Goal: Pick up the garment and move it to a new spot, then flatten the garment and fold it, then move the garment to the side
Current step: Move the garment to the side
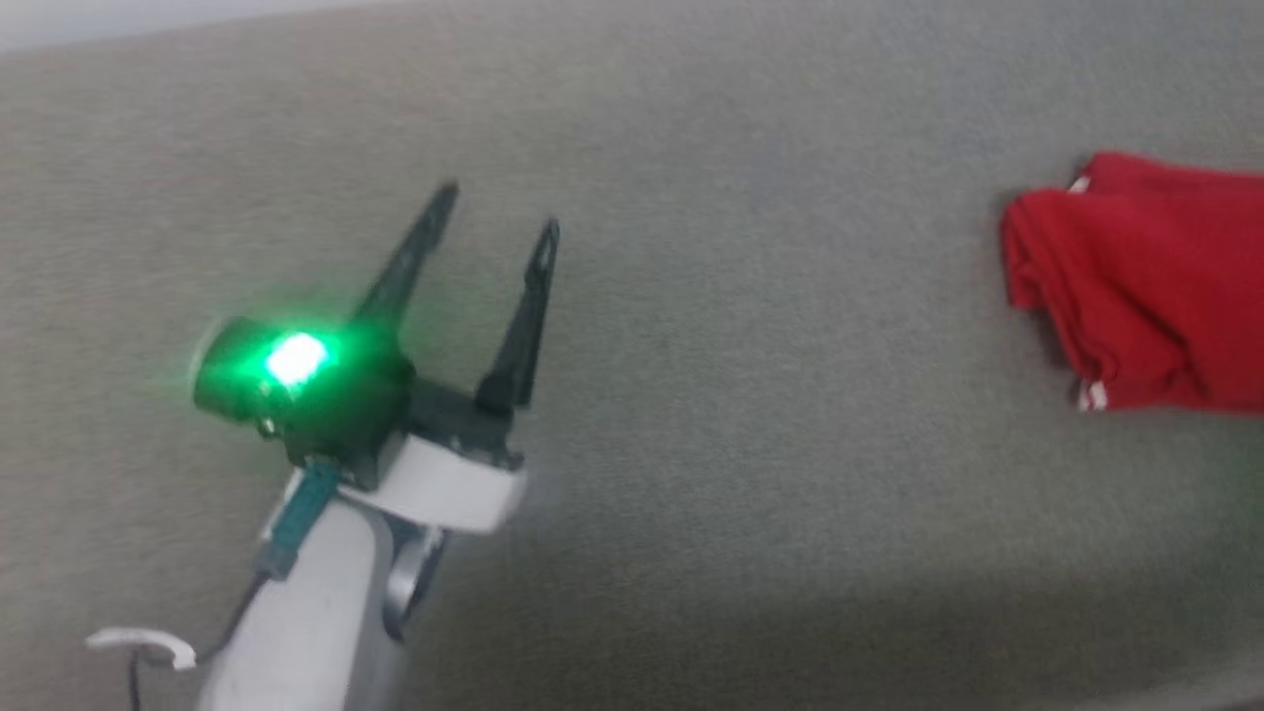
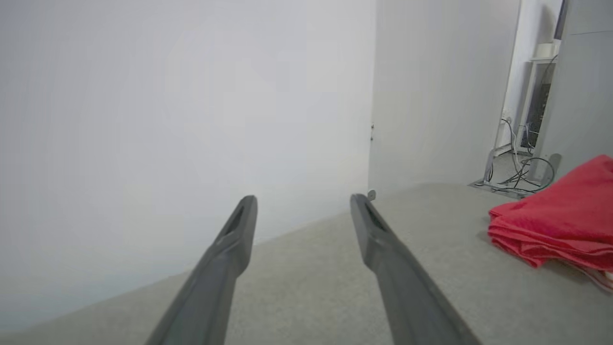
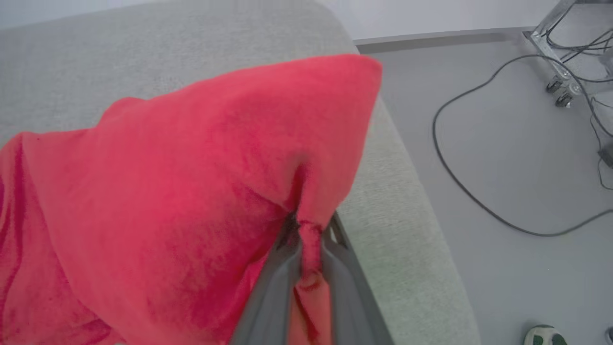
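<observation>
folding looked done, with the right gripper (image 3: 309, 232) pinched on the garment (image 1: 1145, 286), seemingly for the move aside, and the left gripper (image 1: 499, 209) spread, holding nothing.

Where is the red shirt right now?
The red shirt lies folded at the head view's right edge on the grey cushioned surface, pinched in the right claw, well apart from the open left claw.

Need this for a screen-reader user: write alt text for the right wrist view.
The right gripper is shut on a pinch of the red garment, tented above a grey fabric surface. A black cable trails across the grey floor.
</observation>
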You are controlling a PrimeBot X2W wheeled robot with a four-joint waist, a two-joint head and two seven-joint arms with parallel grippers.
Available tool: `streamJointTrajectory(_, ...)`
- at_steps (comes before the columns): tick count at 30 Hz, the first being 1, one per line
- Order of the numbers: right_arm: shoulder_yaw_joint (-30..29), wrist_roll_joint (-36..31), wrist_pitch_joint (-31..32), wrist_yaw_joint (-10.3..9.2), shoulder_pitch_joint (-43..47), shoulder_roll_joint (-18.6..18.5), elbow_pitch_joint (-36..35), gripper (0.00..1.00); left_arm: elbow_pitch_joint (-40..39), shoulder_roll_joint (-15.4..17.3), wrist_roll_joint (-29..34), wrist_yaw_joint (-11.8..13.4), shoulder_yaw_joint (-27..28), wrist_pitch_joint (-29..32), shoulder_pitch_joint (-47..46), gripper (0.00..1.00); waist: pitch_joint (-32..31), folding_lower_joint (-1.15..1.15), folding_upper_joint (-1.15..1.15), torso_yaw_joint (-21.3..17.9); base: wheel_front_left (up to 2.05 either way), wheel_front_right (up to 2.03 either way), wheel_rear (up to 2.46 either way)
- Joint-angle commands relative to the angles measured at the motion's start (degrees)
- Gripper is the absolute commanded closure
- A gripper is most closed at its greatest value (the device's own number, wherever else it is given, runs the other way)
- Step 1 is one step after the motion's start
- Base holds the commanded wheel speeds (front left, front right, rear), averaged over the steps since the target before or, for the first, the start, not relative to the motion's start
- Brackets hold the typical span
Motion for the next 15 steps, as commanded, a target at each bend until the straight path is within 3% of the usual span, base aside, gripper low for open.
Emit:
streamJointTrajectory(1, -0.1, -0.3, -0.9, -0.11, -1.1, 0.7, 0.7, 1.00, 0.1, 0.6, 0.7, -0.3, 0.0, -0.2, -1.4, 0.00, 3.0, 0.00, 0.00, -2.9, 0.00, 0.00, 0.00)
streamJointTrajectory(6, 1.3, -2.6, -6.1, -0.11, -9.2, 1.9, 7.8, 1.00, 1.1, 2.8, 1.6, -0.3, -2.2, -0.2, -10.1, 0.00, 8.2, 0.00, 0.00, -5.9, 0.00, 0.00, 0.00)
streamJointTrajectory(15, 2.8, -5.5, -12.4, -0.11, -19.6, 3.2, 19.3, 1.00, 1.8, 5.2, 2.5, -0.4, -6.9, -0.2, -19.7, 0.00, 13.5, 0.00, 0.00, -6.4, 0.00, 0.00, 0.00)
